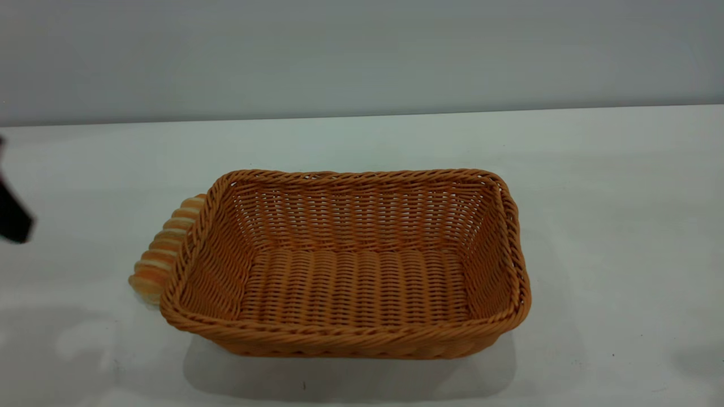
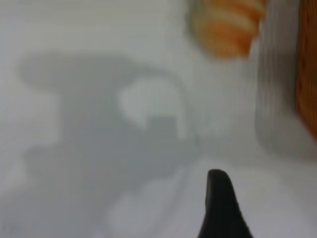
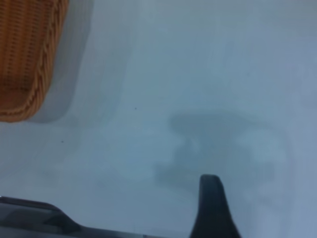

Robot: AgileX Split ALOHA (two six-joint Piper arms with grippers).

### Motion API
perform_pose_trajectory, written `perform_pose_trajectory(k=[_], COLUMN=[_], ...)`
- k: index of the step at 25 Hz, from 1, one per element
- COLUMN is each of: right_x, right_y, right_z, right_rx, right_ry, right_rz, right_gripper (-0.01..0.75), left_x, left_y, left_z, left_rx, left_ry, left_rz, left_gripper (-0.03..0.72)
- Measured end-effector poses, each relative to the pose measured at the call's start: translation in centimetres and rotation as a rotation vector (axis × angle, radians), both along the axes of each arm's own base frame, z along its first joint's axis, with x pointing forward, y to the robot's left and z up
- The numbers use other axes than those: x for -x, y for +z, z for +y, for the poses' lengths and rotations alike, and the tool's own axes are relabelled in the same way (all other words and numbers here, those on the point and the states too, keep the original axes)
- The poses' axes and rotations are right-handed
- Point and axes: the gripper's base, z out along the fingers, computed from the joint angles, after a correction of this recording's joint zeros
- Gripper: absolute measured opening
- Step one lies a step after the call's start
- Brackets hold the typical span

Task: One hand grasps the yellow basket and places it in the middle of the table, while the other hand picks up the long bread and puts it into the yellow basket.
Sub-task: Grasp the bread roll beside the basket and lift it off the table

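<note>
The yellow basket (image 1: 345, 265) stands upright and empty near the middle of the white table (image 1: 611, 226). The long bread (image 1: 164, 249) lies on the table against the basket's left side, partly hidden by its rim. A dark part of my left gripper (image 1: 12, 217) shows at the far left edge, apart from the bread. In the left wrist view, the left gripper (image 2: 220, 208) hovers over bare table, with the bread's end (image 2: 228, 25) and the basket's side (image 2: 308, 74) beyond it. My right gripper (image 3: 213, 208) is over bare table, away from the basket's corner (image 3: 29, 64). Neither gripper holds anything.
A grey wall (image 1: 362, 51) runs behind the table's far edge. White tabletop spreads to the right of the basket and in front of it. A dark strip (image 3: 34, 220) crosses the lower corner of the right wrist view.
</note>
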Motion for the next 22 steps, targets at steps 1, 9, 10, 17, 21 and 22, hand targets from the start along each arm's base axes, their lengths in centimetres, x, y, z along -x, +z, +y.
perform_pose_trajectory(k=[1,9,10,17,21,22], right_x=[0.0,0.0,0.0,0.0,0.0,0.0], right_y=[0.0,0.0,0.0,0.0,0.0,0.0], right_z=[0.0,0.1,0.1,0.1,0.1,0.1], right_rx=[-0.002,-0.011,-0.011,-0.013,-0.014,-0.015], right_ry=[0.000,-0.002,-0.002,-0.002,-0.001,-0.001], right_rz=[-0.001,-0.003,-0.003,-0.003,-0.003,-0.003], right_gripper=[0.568,0.568,0.568,0.568,0.568,0.568], left_x=[-1.1,-7.5,-8.1,-11.1,-11.1,-11.1], left_y=[-0.9,-6.3,-7.0,-11.5,-13.7,-14.2], left_z=[0.0,-0.7,-0.7,-1.4,-1.6,-1.6], left_rx=[0.011,0.098,0.109,0.203,0.234,0.243], left_ry=[0.003,-0.119,-0.125,-0.145,-0.142,-0.139], left_rz=[0.005,-0.012,-0.019,-0.061,-0.039,-0.027], left_gripper=[0.513,0.471,0.461,0.435,0.435,0.431])
